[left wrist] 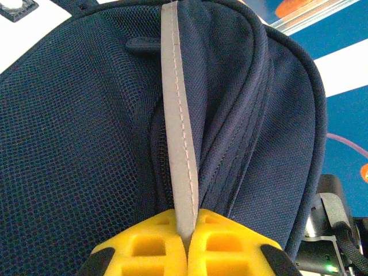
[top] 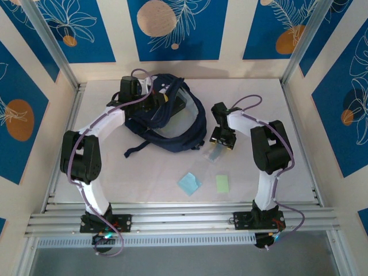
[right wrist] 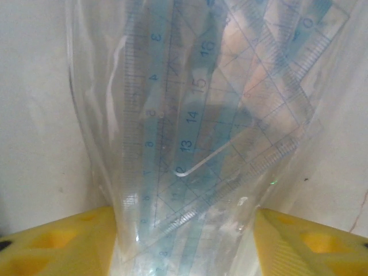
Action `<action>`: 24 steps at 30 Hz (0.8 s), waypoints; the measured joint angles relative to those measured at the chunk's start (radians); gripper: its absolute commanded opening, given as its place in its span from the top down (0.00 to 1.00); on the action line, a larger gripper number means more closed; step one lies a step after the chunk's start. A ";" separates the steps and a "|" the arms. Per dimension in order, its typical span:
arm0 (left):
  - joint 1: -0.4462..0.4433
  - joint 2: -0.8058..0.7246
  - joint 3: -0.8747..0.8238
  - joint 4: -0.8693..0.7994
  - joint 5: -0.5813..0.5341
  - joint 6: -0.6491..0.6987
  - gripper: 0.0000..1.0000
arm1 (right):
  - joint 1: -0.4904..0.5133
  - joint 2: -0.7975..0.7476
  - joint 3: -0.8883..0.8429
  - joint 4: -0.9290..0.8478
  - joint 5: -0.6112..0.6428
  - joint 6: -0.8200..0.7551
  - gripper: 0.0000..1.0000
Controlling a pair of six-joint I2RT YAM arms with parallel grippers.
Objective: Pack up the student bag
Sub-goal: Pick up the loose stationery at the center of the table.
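Nearest the lens, in the left wrist view, the yellow pads of the left gripper (left wrist: 187,237) are seen closed together on a pale grey stitched stripe (left wrist: 179,126) of the large dark navy fabric student bag (left wrist: 69,144). The mesh weave and zip seams are shown here but not from above. In the top view the left gripper (top: 150,103) is placed at the bag's far-left end. The student bag (top: 172,129) lies on the white table (top: 287,115) towards the far edge, left of centre, with its long axis running from far left to near right and a dark strap trailing towards the near-left. What it holds cannot be told.

Just right of it, the right gripper (top: 221,144) is pointed down over a clear plastic sleeve (top: 215,153). In the right wrist view the right gripper (right wrist: 184,247) has its yellow fingers set wide apart with the sleeve (right wrist: 195,115) between them; whether it is pressed cannot be told. Transparent blue-printed rulers and a set square are held inside.

Near the near edge lie a pale blue square sheet (top: 189,183) and, beside it, a small pale green slip (top: 222,183).
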 measured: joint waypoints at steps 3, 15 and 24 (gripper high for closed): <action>0.000 0.000 -0.003 0.002 0.000 -0.004 1.00 | -0.006 -0.014 -0.014 0.013 -0.018 -0.002 0.56; -0.002 -0.012 -0.009 0.002 0.001 -0.007 1.00 | -0.010 -0.055 -0.031 0.035 -0.044 -0.012 0.79; -0.004 -0.013 -0.009 0.002 0.000 -0.007 1.00 | -0.011 -0.123 -0.034 0.023 -0.054 -0.041 0.89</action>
